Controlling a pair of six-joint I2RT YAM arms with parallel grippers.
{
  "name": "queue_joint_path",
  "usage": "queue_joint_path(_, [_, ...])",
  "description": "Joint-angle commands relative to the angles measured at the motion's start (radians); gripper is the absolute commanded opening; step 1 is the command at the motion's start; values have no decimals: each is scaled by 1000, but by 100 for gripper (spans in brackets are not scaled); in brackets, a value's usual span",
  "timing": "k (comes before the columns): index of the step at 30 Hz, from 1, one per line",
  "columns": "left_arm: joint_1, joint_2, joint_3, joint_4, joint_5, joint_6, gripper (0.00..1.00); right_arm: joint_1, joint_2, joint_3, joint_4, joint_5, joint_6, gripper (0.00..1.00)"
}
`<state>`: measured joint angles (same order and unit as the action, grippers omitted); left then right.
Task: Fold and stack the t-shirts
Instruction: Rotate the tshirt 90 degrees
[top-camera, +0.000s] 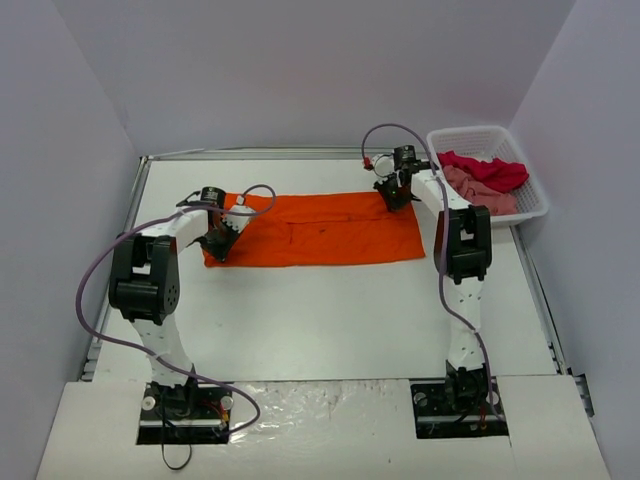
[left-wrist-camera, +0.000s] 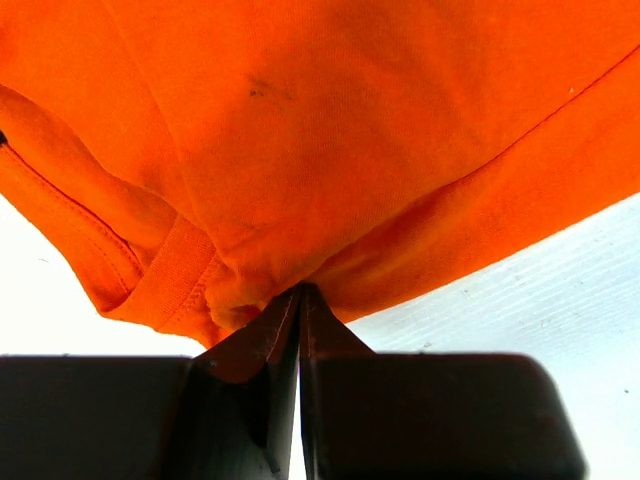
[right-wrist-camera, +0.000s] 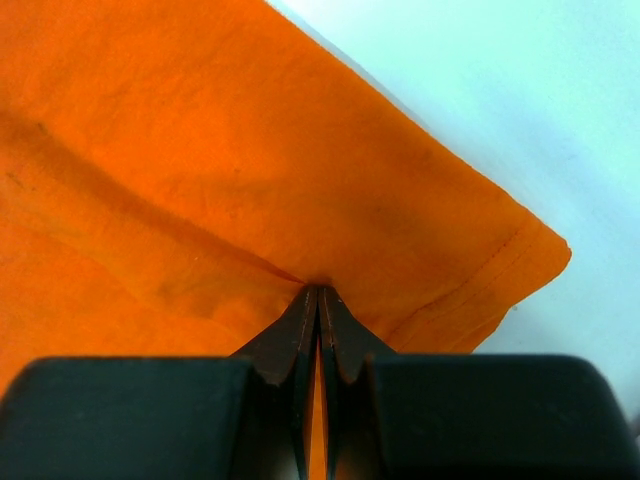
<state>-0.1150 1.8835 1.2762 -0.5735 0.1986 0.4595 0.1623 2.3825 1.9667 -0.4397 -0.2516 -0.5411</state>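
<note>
The orange t-shirt (top-camera: 320, 230) lies on the table as a long flat strip, folded lengthwise. My left gripper (top-camera: 218, 250) is at its near left corner, shut on a bunched bit of hem (left-wrist-camera: 300, 290). The cloth (left-wrist-camera: 330, 130) fills the left wrist view above the tips. At the strip's far right edge, my right gripper (top-camera: 393, 203) is shut on the fabric (right-wrist-camera: 319, 290), and a crease runs out from the pinch. The shirt's hemmed corner (right-wrist-camera: 520, 260) shows to the right of those tips. A crimson t-shirt (top-camera: 492, 170) and a dusty pink t-shirt (top-camera: 482, 192) lie crumpled in the basket.
The white lattice basket (top-camera: 470, 132) stands at the far right corner against the wall. White walls close in the table on the left, back and right. Bare white table (top-camera: 320, 310) stretches between the shirt and the arm bases.
</note>
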Motion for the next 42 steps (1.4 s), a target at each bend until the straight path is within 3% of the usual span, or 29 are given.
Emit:
queue_joint_path(1, [12,17,-12,3,-65,2,2,-21,-3,-104,-87,17,-29,0])
queue_joint_path(18, [26,134,216,-61,-139,4,2,-26,-166,-365,-80,23,-76,0])
queue_joint_path(34, [-3,361,687,-164,-188,8,2,77,-328,-569,-82,29,-83,0])
queue_joint_path(42, [-29,446,845,-206,-218,10,2,146,-368,-612,-85,29,-66,0])
